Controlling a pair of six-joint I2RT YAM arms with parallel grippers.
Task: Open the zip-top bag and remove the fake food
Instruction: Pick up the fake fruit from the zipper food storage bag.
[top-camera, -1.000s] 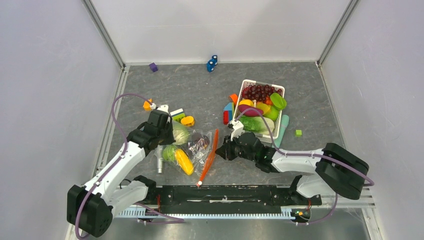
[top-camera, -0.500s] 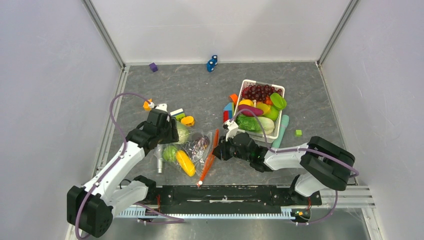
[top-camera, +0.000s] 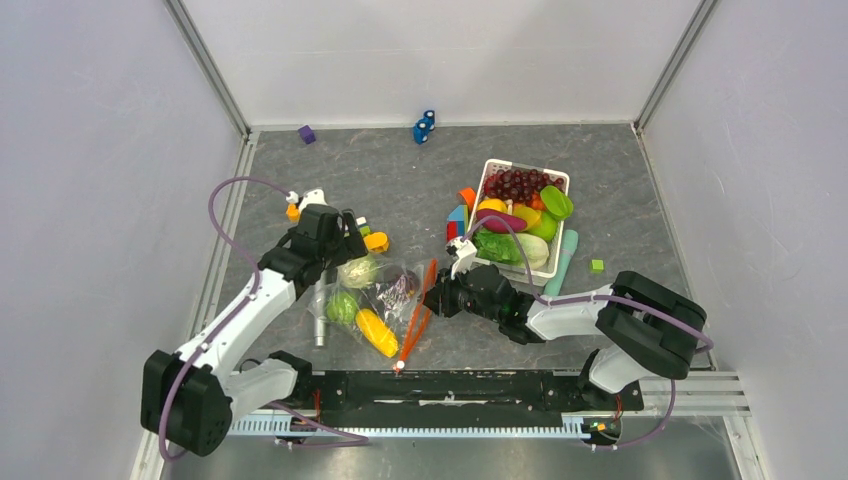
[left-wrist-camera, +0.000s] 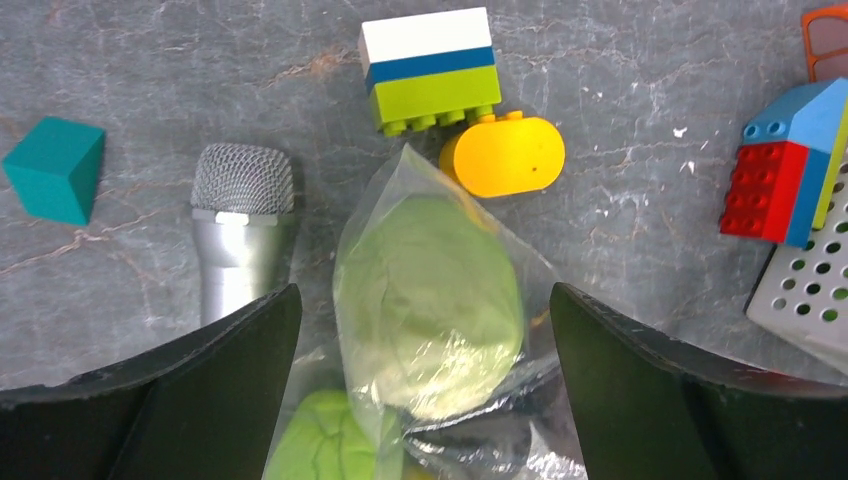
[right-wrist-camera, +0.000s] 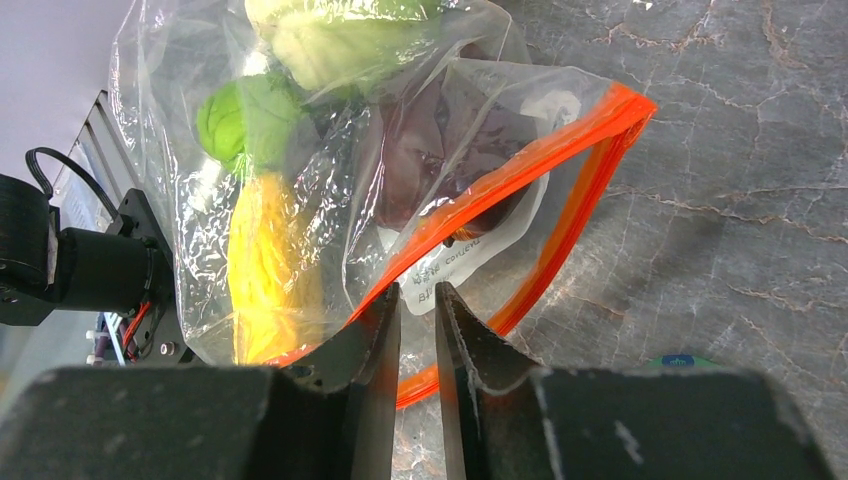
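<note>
Right jaws: nearly together, clamped on one lip of the orange zipper strip (right-wrist-camera: 520, 170), near the middle of the strip. The other lip hangs loose below, so the mouth looks parted. Left jaws: wide apart, nothing held, hovering straddled over the pale green cabbage (left-wrist-camera: 430, 300), which sits inside the plastic at the bag's far-left closed corner.

The zip-top bag (top-camera: 385, 300) lies flat on the counter (top-camera: 400, 180), near-left of centre, between the two arms, mouth facing right. Some of the food I can make out is inside it: cabbage far, round green fruit (right-wrist-camera: 245, 115) and corn cob (right-wrist-camera: 265, 270) on the near side, dark eggplant (right-wrist-camera: 440, 150) just behind the strip. Can't tell if a sweet potato is in there.

Just beside the bag's far end: silver microphone (left-wrist-camera: 240, 230) to the left, a yellow block (left-wrist-camera: 503, 155) touching or nearly touching the bag's corner, a white-blue-green block stack (left-wrist-camera: 430, 68), and a teal cube (left-wrist-camera: 55, 168) apart. White basket (top-camera: 528, 166) is well off to the far right.

Handling, my read:
- The film is thin, soft, crinkly and likely slippery; it will bunch, not push.
- The strip is the only stiff part, so it's the best hold.
- The toys look light, hard and rounded, and will probably roll once out.
- The closed far corner by the cabbage looks the place to pinch and lift so things slide toward the mouth. Grab film only, not the cabbage through it.
</note>
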